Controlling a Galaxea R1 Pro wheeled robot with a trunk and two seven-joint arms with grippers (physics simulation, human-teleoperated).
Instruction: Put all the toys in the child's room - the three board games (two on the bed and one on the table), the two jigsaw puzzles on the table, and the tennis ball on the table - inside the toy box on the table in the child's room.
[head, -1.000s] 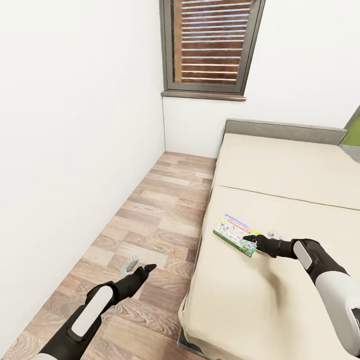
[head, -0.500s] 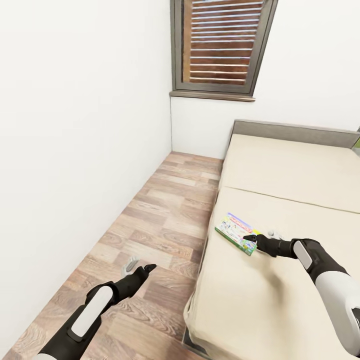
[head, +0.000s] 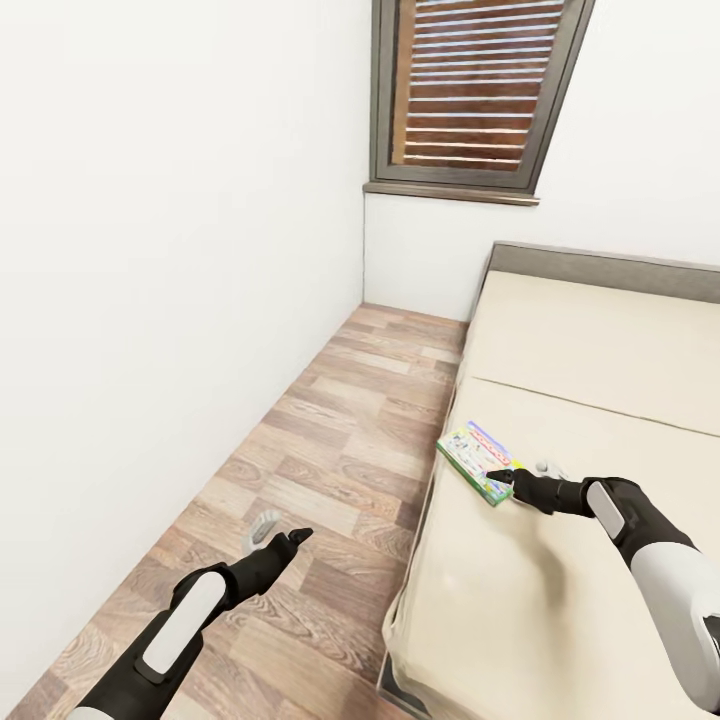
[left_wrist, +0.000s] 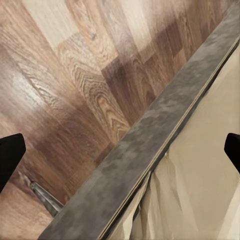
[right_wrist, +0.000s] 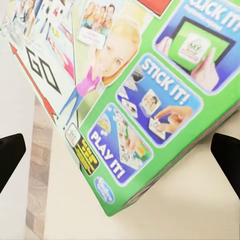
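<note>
Quick update: over the last second the whole head view slides sideways, so the window and bed drift toward the right of the picture. That's the camera or base turning, not the stuff moving. Relative to the right gripper (head: 524, 480), the Monopoly board game (head: 478, 461) sits just where it was, lying flat on the bed (head: 560, 580) near the edge, right at the fingertips.

In the right wrist view the box cover (right_wrist: 145, 95) lies just ahead, with both black fingertips spread wide at the edges of the frame, so that gripper is released and holding nothing.

The left gripper (head: 283, 535) hangs over the wood floor (head: 330, 450) beside the bed frame (left_wrist: 150, 145), fingers also apart, nothing in it.

My read: the robot is lining itself up, and the grab isn't made yet.
</note>
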